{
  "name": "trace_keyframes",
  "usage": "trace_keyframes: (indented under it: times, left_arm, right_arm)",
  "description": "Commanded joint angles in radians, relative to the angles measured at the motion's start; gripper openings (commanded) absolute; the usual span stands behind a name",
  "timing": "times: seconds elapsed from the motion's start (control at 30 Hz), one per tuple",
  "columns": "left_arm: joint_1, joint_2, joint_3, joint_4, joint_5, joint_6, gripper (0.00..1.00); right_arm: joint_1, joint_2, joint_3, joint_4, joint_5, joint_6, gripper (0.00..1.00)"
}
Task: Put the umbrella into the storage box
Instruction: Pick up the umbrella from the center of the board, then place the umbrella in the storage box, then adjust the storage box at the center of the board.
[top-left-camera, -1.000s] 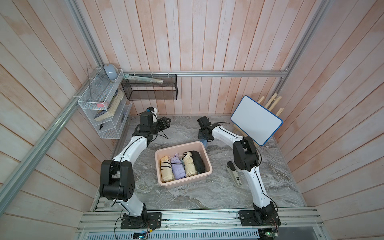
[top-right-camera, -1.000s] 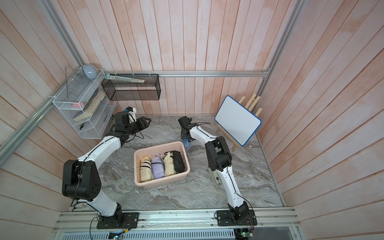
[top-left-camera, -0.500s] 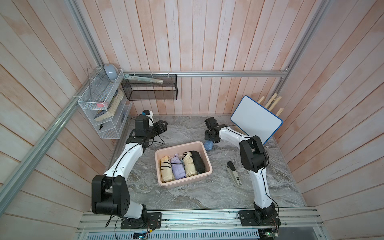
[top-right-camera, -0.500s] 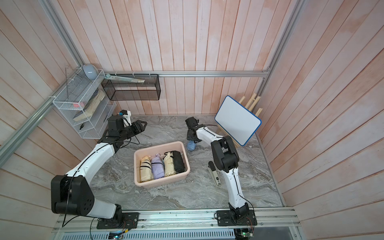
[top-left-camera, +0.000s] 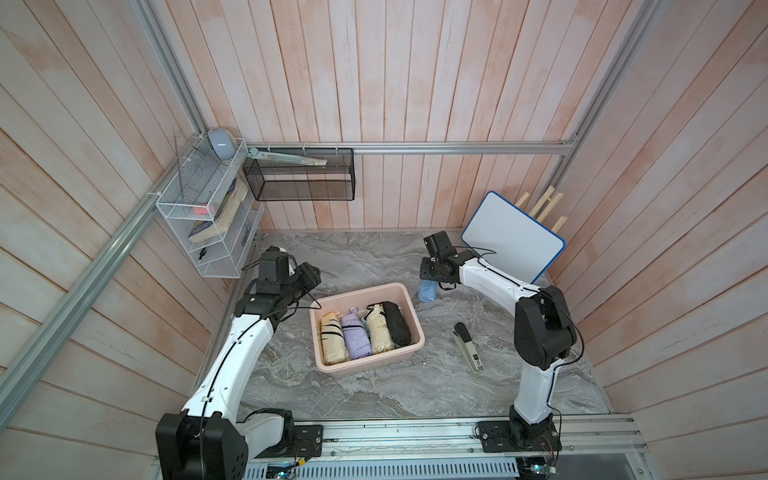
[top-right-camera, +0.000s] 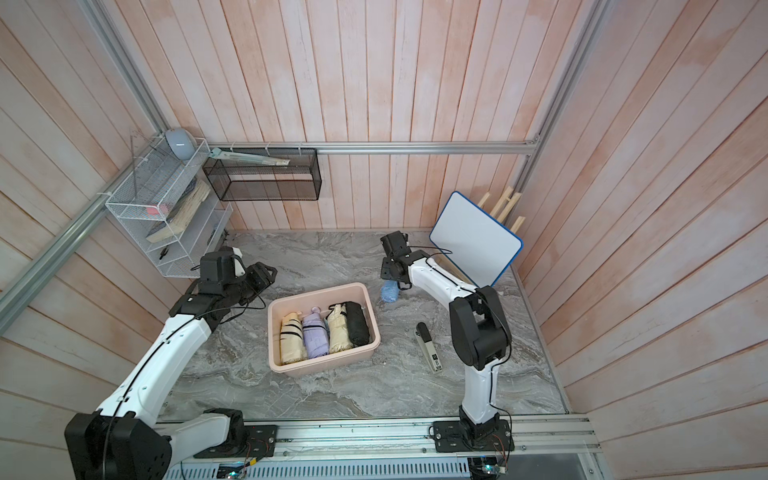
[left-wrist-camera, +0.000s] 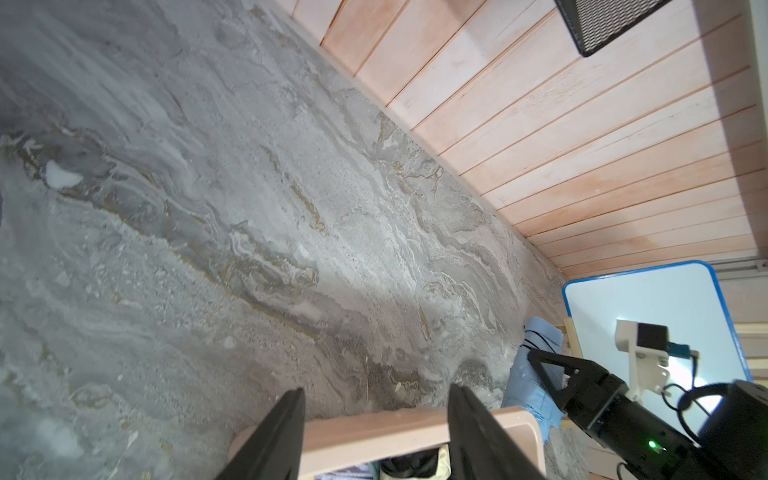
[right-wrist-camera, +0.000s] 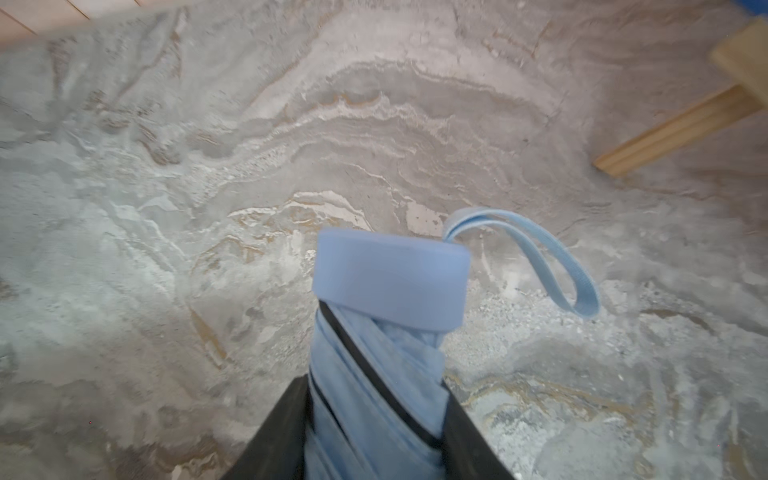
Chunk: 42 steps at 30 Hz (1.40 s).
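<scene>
Our right hand (right-wrist-camera: 376, 380) was clenched on the blue umbrella (right-wrist-camera: 390, 282), its two black fingers (right-wrist-camera: 286, 428) pressed against the fabric on either side. The umbrella ran out ahead of the fingertips. It was outside the storage box (top-left-camera: 374, 362), just beside the box's far corner on the right arm's side, over the table (top-left-camera: 374, 399). We could not tell whether it touched the table.

The umbrella was folded, with pale blue cloth wrapped in twisted pleats and a thin black line running along them. It ended in a blunt, lighter blue cap with a flat loop strap curling off beside it.

Our left hand (left-wrist-camera: 376, 390) was released, its fingers apart with nothing between them, near the box's rim on the opposite side.

Four folded umbrellas lay side by side in the pink box: cream (top-left-camera: 332, 340), lilac (top-left-camera: 355, 337), beige (top-left-camera: 380, 332) and black (top-left-camera: 397, 324). The table was grey veined marble, and a whiteboard (top-left-camera: 511, 237) leaned at the back. The walls were pale wood planks holding a black mesh basket (top-left-camera: 303, 180) and a white wire rack (top-left-camera: 208, 216).
</scene>
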Motion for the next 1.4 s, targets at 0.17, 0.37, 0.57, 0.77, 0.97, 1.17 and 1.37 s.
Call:
trace_keyframes:
  times: [0.17, 0.37, 0.57, 0.77, 0.97, 1.17, 1.37]
  left_arm:
    - [0.004, -0.114, -0.051, -0.161, 0.004, -0.041, 0.60]
    - [0.004, -0.171, -0.119, -0.157, 0.052, -0.055, 0.62]
    - [0.004, -0.214, -0.164, -0.153, 0.075, -0.051, 0.62]
    - [0.004, -0.250, -0.191, -0.183, 0.099, -0.040, 0.63]
    - [0.004, -0.278, -0.229, -0.217, 0.109, -0.027, 0.62]
    - [0.002, -0.260, -0.247, -0.211, 0.120, -0.001, 0.62]
    - [-0.005, -0.225, -0.291, -0.175, 0.175, 0.023, 0.53]
  right_arm:
    - [0.005, -0.221, -0.042, -0.023, -0.008, -0.066, 0.31]
    - [0.079, -0.300, 0.033, -0.134, -0.016, -0.086, 0.29]
    - [0.219, -0.291, 0.119, -0.169, -0.086, -0.024, 0.28]
    - [0.354, -0.227, 0.125, -0.090, -0.208, 0.041, 0.28]
    - [0.434, -0.163, 0.076, -0.005, -0.270, 0.071, 0.28]
    - [0.467, -0.086, 0.037, 0.051, -0.327, 0.083, 0.27]
    - [0.491, -0.020, 0.033, 0.058, -0.338, 0.093, 0.27]
